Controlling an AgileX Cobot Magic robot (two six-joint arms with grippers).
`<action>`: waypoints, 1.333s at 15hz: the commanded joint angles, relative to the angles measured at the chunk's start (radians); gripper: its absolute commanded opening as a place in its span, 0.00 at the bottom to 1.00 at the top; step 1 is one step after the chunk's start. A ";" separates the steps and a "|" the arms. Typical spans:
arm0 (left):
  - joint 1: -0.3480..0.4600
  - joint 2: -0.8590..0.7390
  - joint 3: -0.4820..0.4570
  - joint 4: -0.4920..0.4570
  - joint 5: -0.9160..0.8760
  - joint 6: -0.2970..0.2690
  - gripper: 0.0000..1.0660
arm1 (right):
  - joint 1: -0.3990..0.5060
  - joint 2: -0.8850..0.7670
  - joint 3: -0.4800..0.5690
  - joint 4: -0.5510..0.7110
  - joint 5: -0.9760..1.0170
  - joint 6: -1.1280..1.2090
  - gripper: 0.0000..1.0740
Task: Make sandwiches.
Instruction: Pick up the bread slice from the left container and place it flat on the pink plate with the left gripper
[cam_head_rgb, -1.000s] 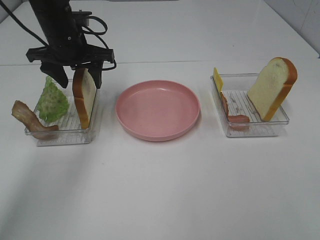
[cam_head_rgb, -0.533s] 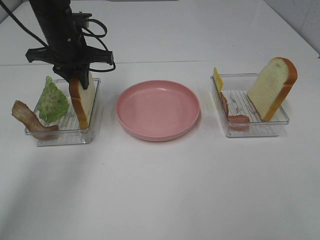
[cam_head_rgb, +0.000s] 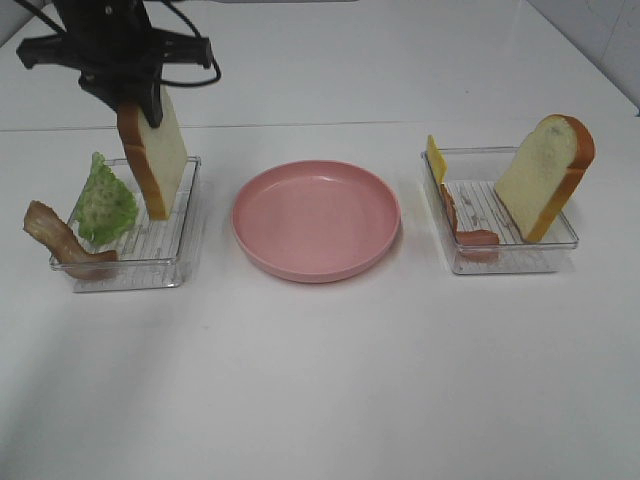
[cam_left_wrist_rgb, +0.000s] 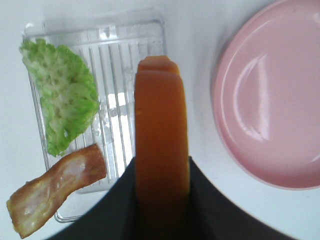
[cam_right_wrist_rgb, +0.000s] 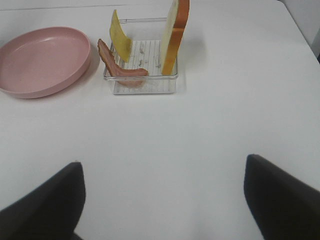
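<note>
My left gripper (cam_head_rgb: 137, 100) is shut on a bread slice (cam_head_rgb: 152, 152) with an orange-brown crust and holds it upright just above the left clear tray (cam_head_rgb: 130, 268). In the left wrist view the crust (cam_left_wrist_rgb: 161, 145) fills the gap between the dark fingers (cam_left_wrist_rgb: 117, 210). Green lettuce (cam_head_rgb: 105, 200) and a brown bacon strip (cam_head_rgb: 60, 240) rest in that tray; the bacon hangs over its left rim. A second bread slice (cam_head_rgb: 545, 175), a yellow cheese square (cam_head_rgb: 436, 158) and a pink-red ham strip (cam_head_rgb: 470, 236) sit in the right tray (cam_head_rgb: 505, 262). My right gripper (cam_right_wrist_rgb: 162, 200) is open and empty over bare table.
A round pink plate (cam_head_rgb: 315, 220) lies empty between the two trays; it also shows in the left wrist view (cam_left_wrist_rgb: 270, 100) and the right wrist view (cam_right_wrist_rgb: 42, 60). The white table extends in front of the trays. The right arm is outside the exterior high view.
My left gripper closed on the bread slice in the left tray and lifted it up and slightly left, out of the tray. Everything else stayed put.
</note>
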 joint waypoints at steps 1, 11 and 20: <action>0.001 -0.043 -0.039 -0.070 0.005 0.046 0.00 | -0.007 -0.013 0.003 0.000 -0.011 0.002 0.75; 0.053 0.180 -0.037 -0.810 -0.198 0.409 0.00 | -0.007 -0.013 0.003 0.000 -0.011 0.002 0.75; 0.042 0.383 -0.036 -0.966 -0.227 0.421 0.00 | -0.007 -0.013 0.003 0.000 -0.011 0.002 0.75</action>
